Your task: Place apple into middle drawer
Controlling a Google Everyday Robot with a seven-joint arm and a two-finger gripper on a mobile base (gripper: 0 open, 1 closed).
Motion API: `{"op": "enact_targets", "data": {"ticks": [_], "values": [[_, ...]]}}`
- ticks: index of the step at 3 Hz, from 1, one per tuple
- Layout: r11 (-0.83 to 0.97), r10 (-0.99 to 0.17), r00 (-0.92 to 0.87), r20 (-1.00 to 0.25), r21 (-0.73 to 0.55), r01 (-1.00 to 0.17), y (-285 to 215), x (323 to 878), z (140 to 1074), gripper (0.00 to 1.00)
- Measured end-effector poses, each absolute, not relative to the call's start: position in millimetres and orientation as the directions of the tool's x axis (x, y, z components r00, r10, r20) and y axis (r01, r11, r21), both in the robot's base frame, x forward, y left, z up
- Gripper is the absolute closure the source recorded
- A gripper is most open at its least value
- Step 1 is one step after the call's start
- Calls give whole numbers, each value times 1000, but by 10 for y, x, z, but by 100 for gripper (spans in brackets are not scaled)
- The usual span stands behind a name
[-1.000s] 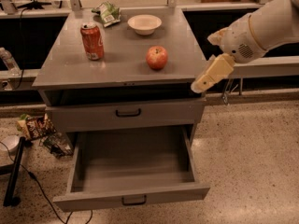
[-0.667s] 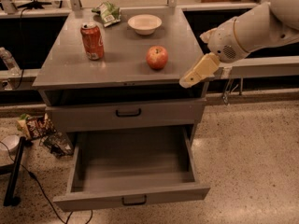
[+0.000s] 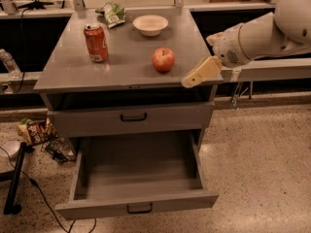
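Camera view: we log gripper (image 3: pixel 200 72) at table (image 3: pixel 68 67) front-right edge, holding nothing, fully open; apple (image 3: pixel 164 59) near, view-left, untouched.

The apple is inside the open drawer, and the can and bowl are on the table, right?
No. The apple sits on the table, not in the open drawer; the camera view shows it. The can and bowl are on the table, as you said. The end effector is by the table's right edge, near the apple, not touching it.
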State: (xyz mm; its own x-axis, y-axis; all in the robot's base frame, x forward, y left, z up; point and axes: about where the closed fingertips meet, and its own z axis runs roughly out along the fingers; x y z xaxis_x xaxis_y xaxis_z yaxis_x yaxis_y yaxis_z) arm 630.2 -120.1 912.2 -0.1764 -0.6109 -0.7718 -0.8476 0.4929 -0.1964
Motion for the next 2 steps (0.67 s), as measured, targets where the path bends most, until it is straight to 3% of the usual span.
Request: {"op": "enact_targets", "data": {"ticks": [2], "values": [[539,-473,-137,-871,-162,-826,-937,6911,8956,0]]}}
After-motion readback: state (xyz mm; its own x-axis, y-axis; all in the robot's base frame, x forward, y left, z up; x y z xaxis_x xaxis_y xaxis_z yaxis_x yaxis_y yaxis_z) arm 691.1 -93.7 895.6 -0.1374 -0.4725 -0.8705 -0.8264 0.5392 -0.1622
